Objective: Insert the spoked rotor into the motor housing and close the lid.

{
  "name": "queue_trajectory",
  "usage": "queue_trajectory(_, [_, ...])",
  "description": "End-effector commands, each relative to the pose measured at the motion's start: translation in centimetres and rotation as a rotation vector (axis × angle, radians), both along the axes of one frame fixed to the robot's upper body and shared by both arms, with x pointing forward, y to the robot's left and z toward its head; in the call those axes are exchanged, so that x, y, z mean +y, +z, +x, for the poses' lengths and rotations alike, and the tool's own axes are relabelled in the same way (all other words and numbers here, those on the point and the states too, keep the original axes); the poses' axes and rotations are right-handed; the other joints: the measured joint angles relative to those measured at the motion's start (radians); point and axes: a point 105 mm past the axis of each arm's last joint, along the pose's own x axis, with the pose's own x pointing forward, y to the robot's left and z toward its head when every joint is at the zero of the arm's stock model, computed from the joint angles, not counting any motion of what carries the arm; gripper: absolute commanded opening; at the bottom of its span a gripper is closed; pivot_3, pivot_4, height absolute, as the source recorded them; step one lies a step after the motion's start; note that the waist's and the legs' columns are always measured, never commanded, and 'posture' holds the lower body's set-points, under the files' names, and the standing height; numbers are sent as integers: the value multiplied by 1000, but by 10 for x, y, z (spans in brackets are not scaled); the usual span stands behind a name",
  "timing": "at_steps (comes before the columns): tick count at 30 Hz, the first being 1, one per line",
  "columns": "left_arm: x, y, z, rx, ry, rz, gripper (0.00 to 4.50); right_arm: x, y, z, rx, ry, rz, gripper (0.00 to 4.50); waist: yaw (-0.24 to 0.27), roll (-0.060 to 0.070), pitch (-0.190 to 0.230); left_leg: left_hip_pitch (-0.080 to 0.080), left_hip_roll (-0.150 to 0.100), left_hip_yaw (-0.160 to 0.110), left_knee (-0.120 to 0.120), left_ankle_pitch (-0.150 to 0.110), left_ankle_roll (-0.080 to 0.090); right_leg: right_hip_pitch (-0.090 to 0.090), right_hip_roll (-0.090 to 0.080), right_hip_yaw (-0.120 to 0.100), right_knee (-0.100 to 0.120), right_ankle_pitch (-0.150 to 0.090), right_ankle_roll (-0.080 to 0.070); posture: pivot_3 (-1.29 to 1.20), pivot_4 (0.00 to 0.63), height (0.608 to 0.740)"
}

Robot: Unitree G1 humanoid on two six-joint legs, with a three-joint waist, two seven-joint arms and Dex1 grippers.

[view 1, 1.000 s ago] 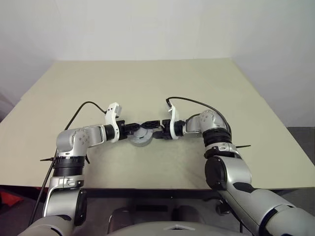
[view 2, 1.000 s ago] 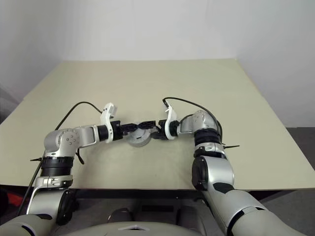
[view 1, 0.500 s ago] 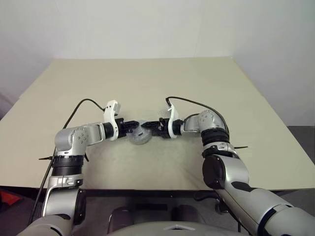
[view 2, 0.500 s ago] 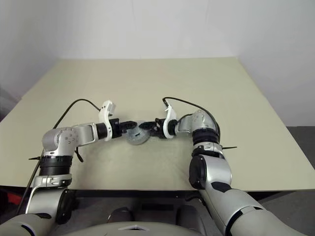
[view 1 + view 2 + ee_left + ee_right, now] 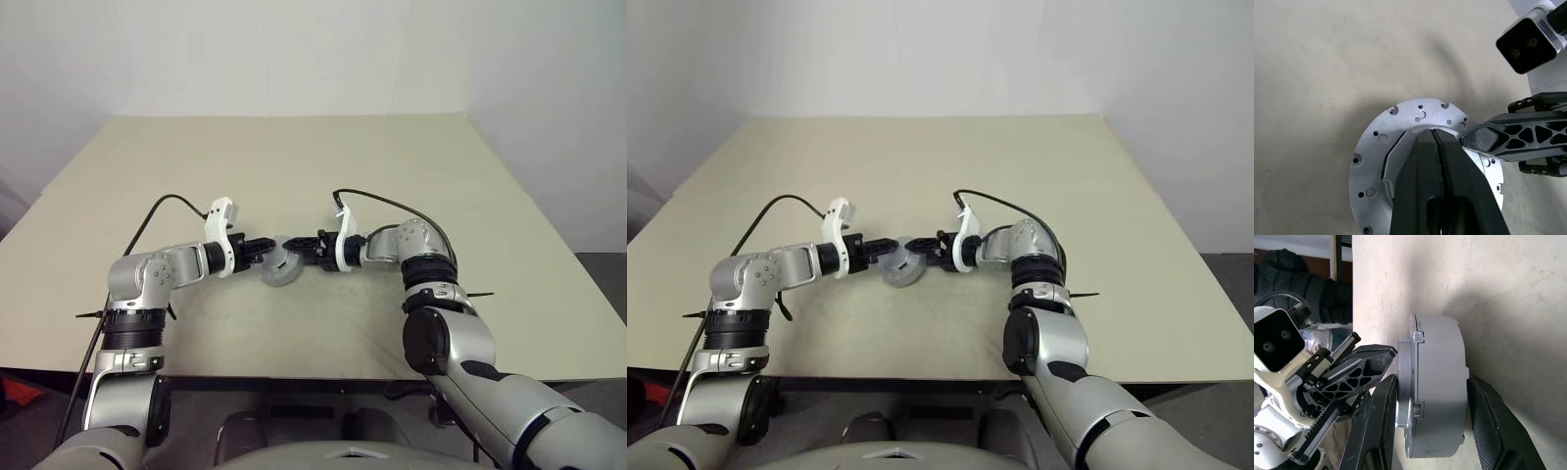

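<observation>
Motor housing [image 5: 1437,387], the round silver metal drum with its flanged lid [image 5: 1400,142] on, is now held roughly flat mid-desk [image 5: 411,157], nearer the front edge. Your right gripper [image 5: 1430,431] has just closed from wide open onto its two flat faces, while your left gripper [image 5: 1436,142] is fully shut, tips pressed on the lid, so closing looks nearly done.

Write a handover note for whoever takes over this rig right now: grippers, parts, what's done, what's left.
Left gripper: shut, tips against the flat holed face of the housing.
Right gripper: shut on the housing, one finger on each flat side.
Parts: the housing is held roughly flat in the right gripper, low over the table; whether it touches the table is unclear.
Done: it looks like a closed silver drum, so the rotor and lid are probably in place, though this cannot be confirmed.
Left: check the lid is seated, then set the housing down and release.
</observation>
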Motion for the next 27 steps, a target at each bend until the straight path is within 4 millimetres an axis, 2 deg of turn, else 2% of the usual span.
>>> queue_trajectory(1, [0,-32,-11,104,9,47,0,30,53,7,-105,48,207,2048,0,0,0,0,0,0,0,0,0,0,0,0,0,0,0,0,0,740])
queue_trajectory(5, [6,-15,-2,-17,56,16,0,30,56,10,-87,25,233,2043,0,-1,2,-1,0,0,0,0,0,0,0,0,0,0,0,0,0,740])
queue_trajectory(9, [17,18,10,-165,160,-107,0,28,55,15,-61,-20,255,2013,0,-6,11,-3,0,0,1,0,0,-2,0,0,0,0,-1,0,0,740])
queue_trajectory(11, [20,27,10,-204,173,-140,0,28,55,15,-50,-30,265,2012,2,-6,11,-8,1,-1,2,0,0,-5,0,-1,0,0,-1,0,0,740])
queue_trajectory(15, [25,32,6,-221,192,-186,0,30,55,15,-43,-34,266,2012,20,-6,11,-16,1,-1,5,0,2,-14,0,-2,0,1,-1,0,0,740])
queue_trajectory(22, [35,38,4,-237,230,-238,0,28,51,21,-41,-73,241,2012,48,-7,11,-16,1,-1,8,-1,2,-14,0,-3,1,1,-1,0,0,740])
queue_trajectory(27, [37,38,3,-235,236,-232,0,27,51,22,-65,-73,222,2012,50,-7,11,-16,2,-1,13,-1,2,-14,0,-3,4,2,-1,0,0,740])
